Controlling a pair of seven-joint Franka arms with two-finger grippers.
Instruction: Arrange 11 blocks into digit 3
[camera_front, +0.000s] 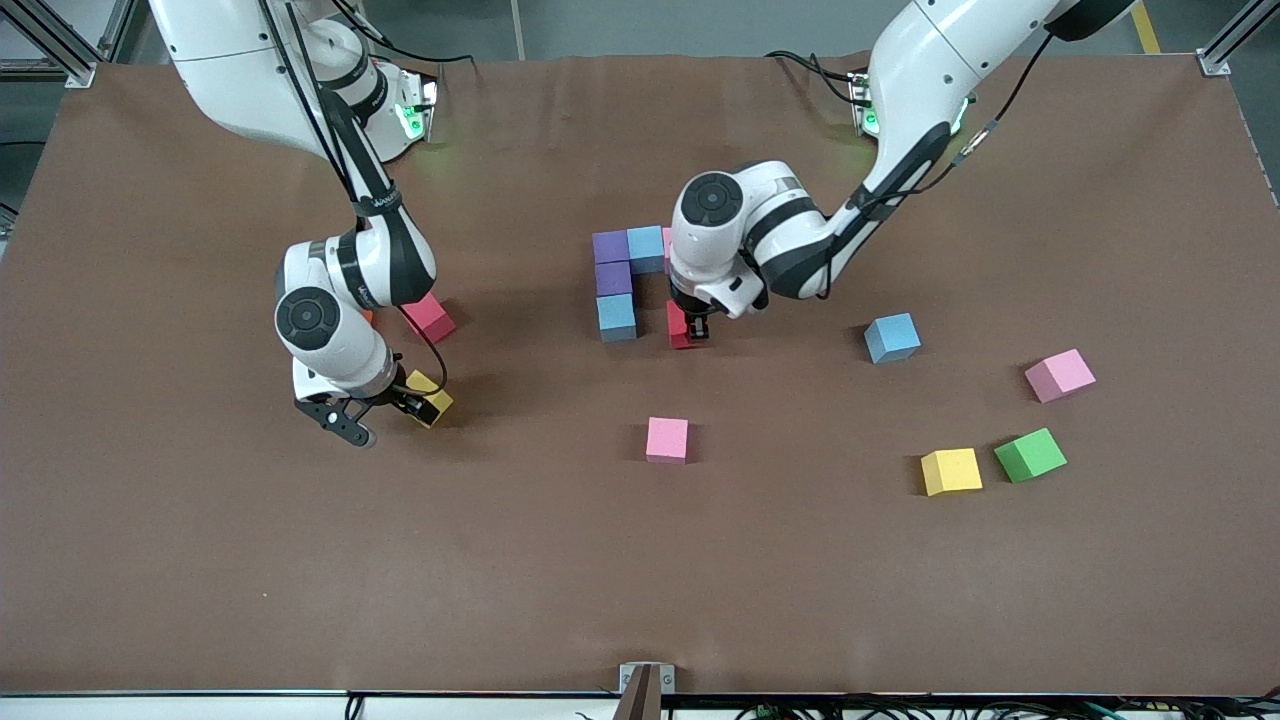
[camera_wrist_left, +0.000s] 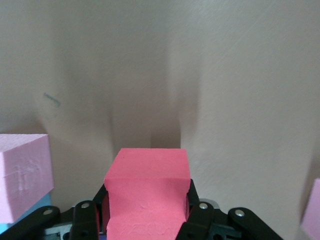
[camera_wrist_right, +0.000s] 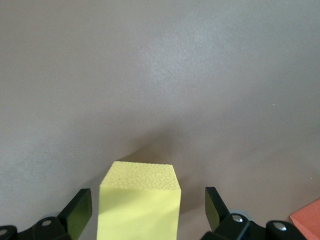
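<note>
Right now I am watching the partial digit 3 (camera_front: 622, 283) sitting on the brown cloth near mid-table: a purple cube (camera_front: 610, 246) with a light blue cube (camera_front: 646, 248) beside it toward the left arm's end, then a second purple cube (camera_front: 613, 279) and a second light blue cube (camera_front: 617, 317) running in a column toward the front camera. A sliver of pink is showing past the upper light blue cube, mostly hidden by the left arm.

Beside that column, toward the left arm's end, the left gripper (camera_front: 692, 330) is clamping a red cube (camera_wrist_left: 147, 192) between its fingers, low at the cloth; I cannot tell whether the cube is touching down.

Working outward from the figure, I am counting loose blocks: one pink cube (camera_front: 667, 439) nearer the camera, then toward the left arm's end one light blue (camera_front: 892, 337), one paler pink (camera_front: 1059, 375), one green (camera_front: 1030, 455) and one yellow (camera_front: 951, 471). Toward the right arm's end, one red cube (camera_front: 429, 317) is lying, with a speck of orange beside it under the arm.

The right gripper (camera_front: 385, 415) is standing wide open with its fingers either side of a second yellow cube (camera_wrist_right: 139, 200), clear gaps showing on both sides.

The table cover (camera_front: 300, 580) is plain matte brown, slightly creased; grey floor and aluminium framing are edging it.
</note>
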